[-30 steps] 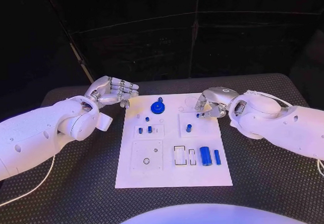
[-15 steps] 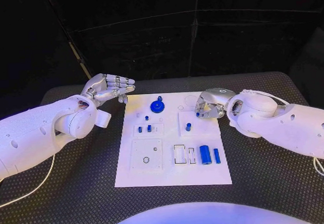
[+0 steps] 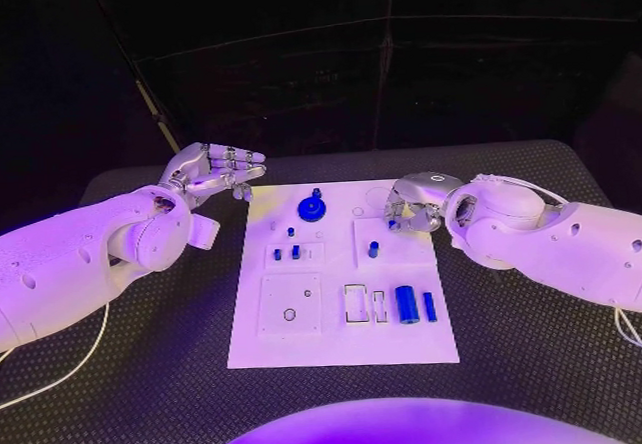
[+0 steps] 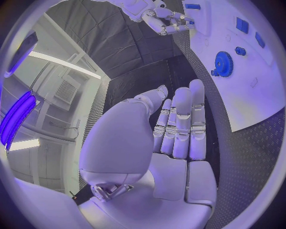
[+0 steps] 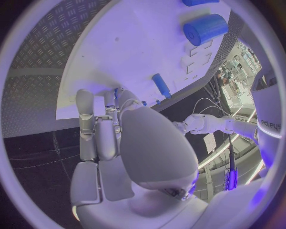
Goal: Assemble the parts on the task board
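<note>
Left hand (image 3: 214, 171) lifted clear of task board (image 3: 342, 331).

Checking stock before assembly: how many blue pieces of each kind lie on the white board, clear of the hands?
Blue toothed gear: 1
Thick blue cylinder: 1
Slim blue pegs: 4
Total: 6; smaller blue specks are too small to tell.

The table (image 3: 157, 391) is black and bumpy all over, and it fills the lower half of the picture. A thin white cord (image 3: 55, 381) lies on it at the lower left, and another cord (image 3: 638, 341) at the lower right. A dark wall (image 3: 401, 78) is across the top.
</note>
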You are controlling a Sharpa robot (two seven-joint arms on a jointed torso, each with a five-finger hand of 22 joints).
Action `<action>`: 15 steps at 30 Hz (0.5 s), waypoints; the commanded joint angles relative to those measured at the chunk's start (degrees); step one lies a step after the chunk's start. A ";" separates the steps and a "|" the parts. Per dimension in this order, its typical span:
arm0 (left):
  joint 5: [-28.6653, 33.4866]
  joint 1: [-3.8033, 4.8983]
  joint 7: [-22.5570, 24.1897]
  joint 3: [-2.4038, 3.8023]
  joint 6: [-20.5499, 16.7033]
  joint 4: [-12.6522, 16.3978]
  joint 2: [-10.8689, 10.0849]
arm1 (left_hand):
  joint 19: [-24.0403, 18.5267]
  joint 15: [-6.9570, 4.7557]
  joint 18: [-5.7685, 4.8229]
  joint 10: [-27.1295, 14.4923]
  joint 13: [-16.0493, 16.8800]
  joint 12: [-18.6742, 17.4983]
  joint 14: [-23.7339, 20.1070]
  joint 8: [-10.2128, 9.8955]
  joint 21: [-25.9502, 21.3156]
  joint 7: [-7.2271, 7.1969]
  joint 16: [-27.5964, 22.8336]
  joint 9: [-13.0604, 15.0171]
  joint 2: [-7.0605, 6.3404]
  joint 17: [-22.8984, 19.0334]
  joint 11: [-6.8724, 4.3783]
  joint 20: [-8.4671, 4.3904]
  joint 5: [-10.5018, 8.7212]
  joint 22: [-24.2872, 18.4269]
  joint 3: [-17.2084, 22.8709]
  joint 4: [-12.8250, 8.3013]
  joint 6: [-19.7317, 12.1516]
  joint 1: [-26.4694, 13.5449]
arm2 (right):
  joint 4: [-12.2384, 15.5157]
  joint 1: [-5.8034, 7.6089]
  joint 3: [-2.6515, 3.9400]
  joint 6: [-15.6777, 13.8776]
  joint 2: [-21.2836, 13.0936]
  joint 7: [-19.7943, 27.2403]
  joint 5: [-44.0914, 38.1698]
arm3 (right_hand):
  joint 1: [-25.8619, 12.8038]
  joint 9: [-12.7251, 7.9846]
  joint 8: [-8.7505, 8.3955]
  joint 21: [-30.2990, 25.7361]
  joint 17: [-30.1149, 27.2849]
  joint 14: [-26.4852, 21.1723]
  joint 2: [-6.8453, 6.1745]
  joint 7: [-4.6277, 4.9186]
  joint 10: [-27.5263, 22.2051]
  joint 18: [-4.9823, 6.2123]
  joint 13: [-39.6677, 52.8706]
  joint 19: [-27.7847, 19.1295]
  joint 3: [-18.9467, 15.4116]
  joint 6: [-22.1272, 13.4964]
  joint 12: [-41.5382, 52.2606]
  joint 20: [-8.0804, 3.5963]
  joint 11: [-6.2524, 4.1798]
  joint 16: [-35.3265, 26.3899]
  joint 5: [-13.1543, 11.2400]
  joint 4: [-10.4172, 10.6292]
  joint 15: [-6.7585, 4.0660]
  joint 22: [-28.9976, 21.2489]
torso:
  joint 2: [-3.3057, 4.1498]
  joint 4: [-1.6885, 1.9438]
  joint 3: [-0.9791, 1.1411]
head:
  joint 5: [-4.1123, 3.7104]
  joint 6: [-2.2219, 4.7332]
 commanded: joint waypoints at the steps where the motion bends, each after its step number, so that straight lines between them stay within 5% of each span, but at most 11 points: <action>1: 0.66 0.07 1.07 0.06 0.39 0.10 0.03 | -0.42 0.14 0.72 -0.27 0.08 0.30 -0.38 0.36 -0.34 -0.01 -0.21 0.00 0.51 -0.09 0.08 0.13 0.04 -0.10 0.03 -0.24 0.57 -0.08 | 0.04 -0.17 -0.18 2.05 0.33 -0.95 -0.79 | 0.25 0.01 -0.13 0.58 0.15 2.50 0.11 -0.01 0.58 -0.66 -0.25 0.54 0.76 0.50 -0.45 0.01 0.10 0.36 -0.38 -0.04 -0.35 0.64 | 0.03 0.03 0.02 | -0.15 -0.12; 15: 0.66 0.07 0.61 0.06 0.32 0.22 -0.12 | -0.46 0.12 0.73 -0.35 0.06 0.47 -0.43 0.45 -0.44 -0.01 -0.29 0.00 0.67 -0.23 0.07 0.11 0.05 -0.16 0.09 -0.37 0.73 0.07 | 0.94 -0.33 -0.21 1.38 0.21 -3.48 -4.53 | 1.38 0.03 -0.18 2.90 0.23 2.61 0.08 -0.19 2.80 -1.07 -1.17 1.59 7.02 2.57 -1.06 -0.42 -0.19 0.76 -1.68 -3.19 -0.70 3.77 | -0.09 -0.04 0.04 | -0.11 -0.37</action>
